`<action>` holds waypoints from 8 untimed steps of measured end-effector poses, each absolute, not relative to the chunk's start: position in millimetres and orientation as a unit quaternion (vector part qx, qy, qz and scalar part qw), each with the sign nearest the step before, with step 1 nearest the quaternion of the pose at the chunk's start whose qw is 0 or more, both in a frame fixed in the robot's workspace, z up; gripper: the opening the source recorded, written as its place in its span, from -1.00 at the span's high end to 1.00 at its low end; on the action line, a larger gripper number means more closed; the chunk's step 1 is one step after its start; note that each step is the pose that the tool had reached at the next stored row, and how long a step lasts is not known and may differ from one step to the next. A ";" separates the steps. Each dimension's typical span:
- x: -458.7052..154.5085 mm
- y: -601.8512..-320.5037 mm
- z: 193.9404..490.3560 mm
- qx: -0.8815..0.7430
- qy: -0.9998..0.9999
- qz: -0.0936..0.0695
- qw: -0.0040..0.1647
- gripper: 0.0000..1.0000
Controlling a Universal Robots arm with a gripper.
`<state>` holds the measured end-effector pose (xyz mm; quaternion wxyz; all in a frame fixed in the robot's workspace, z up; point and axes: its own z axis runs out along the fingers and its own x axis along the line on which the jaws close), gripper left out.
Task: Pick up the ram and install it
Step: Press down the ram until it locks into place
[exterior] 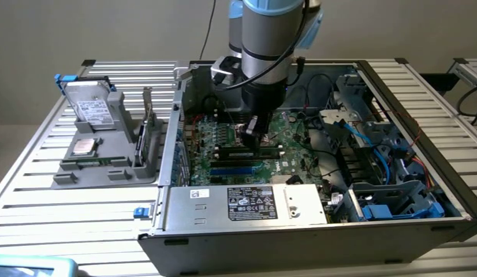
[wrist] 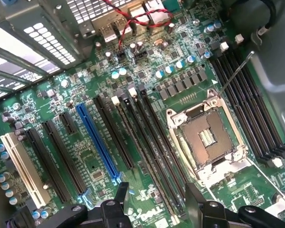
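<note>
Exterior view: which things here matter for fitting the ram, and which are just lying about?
Job: ram in the grey holder, memory slots, open fingers.
Lying about: hard drive, processor chip, upright card, power supply.

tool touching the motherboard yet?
Apart. Wrist view: the open tool hangs above the motherboard, slots visible well below its fingertips.

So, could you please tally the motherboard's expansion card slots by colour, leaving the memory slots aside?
White slot: 1
Blue slot: 1
Black slots: 4 (three long, one short)
Total: 6
</note>
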<state>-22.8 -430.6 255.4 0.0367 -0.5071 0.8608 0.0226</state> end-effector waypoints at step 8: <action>-22.8 -430.6 259.0 -0.459 0.887 0.021 0.038 -0.18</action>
